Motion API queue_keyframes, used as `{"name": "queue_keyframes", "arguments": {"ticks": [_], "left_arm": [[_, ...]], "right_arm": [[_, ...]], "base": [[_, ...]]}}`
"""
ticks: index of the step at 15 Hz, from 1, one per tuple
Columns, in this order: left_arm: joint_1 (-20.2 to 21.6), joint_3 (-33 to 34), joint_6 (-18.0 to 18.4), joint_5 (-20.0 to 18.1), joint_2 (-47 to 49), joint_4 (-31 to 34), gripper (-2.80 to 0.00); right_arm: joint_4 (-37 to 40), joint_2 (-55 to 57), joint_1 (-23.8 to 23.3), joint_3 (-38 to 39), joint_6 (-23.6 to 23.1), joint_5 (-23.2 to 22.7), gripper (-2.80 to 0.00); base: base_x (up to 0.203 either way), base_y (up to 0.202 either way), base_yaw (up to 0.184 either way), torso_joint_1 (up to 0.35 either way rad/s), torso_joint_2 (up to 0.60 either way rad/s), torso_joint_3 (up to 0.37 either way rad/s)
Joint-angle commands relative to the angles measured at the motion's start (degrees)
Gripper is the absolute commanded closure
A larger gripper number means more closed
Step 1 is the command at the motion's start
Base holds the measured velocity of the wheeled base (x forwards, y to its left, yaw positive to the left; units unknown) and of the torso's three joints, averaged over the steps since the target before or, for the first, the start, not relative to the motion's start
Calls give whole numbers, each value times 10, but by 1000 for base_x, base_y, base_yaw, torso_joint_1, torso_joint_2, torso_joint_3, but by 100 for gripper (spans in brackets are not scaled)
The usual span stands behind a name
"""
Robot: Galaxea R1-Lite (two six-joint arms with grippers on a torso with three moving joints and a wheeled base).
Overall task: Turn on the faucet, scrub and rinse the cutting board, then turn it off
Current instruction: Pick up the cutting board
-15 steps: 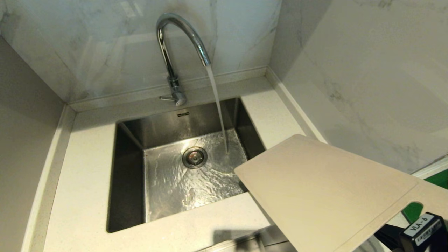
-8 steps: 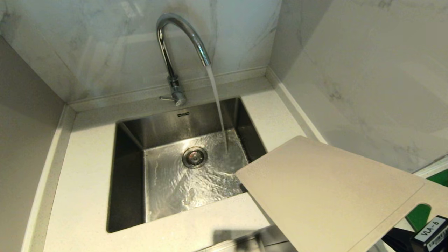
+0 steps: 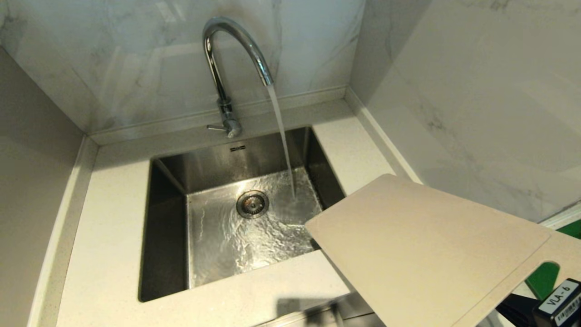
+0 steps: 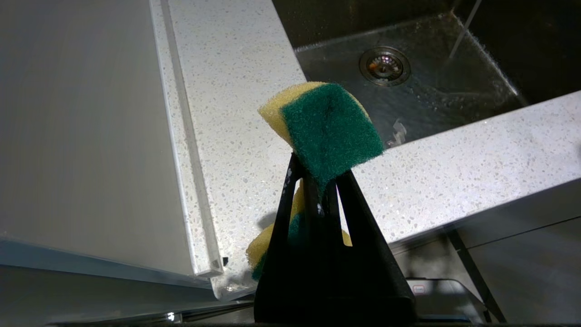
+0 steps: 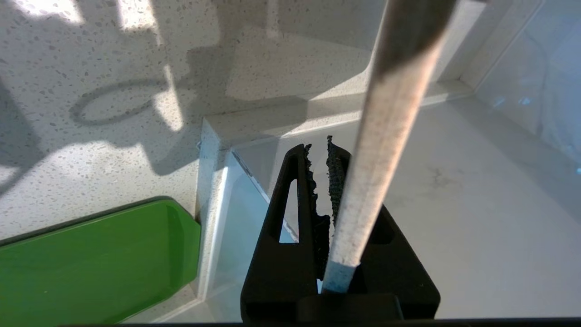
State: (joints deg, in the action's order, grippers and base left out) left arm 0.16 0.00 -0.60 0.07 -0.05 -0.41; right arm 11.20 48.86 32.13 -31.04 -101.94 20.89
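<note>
Cream cutting board [image 3: 422, 254] corner overhangs sink [image 3: 168, 227] edge, beside water stream [image 3: 282, 141].

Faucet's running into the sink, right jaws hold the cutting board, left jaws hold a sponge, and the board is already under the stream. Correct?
Not quite. In the head view the cutting board is off to the right of the stream, only its corner over the sink, and no water lands on it. The rest holds: faucet running, right gripper clamped on the board, left gripper on the sponge.

Black robot grippers with triangular fingers

The left gripper [image 4: 317, 181] has smooth black cut-out fingers; the right gripper [image 5: 323, 150] shows ridged inner pads [image 5: 336, 177] and a white label [image 3: 556, 293] reading "VLA-6".
</note>
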Motion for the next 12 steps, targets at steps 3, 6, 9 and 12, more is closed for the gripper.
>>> {"name": "queue_keyframes", "arguments": {"ticks": [3,6,9,12], "left_arm": [[0,1,0,0,0,0,0],[0,0,7,0,0,2,0],[0,-3,15,0,0,5,0],[-1,-68,12,0,18,40,0]], "right_arm": [[1,-1,0,1,-7,1,0],[8,-6,0,2,-7,1,0],[13,-13,0,3,-7,1,0],[12,-12,0,3,-7,1,0]], "base": [[0,0,0,0,0,0],[0,0,0,0,0,0],[0,0,0,0,0,0],[0,0,0,0,0,0]]}}
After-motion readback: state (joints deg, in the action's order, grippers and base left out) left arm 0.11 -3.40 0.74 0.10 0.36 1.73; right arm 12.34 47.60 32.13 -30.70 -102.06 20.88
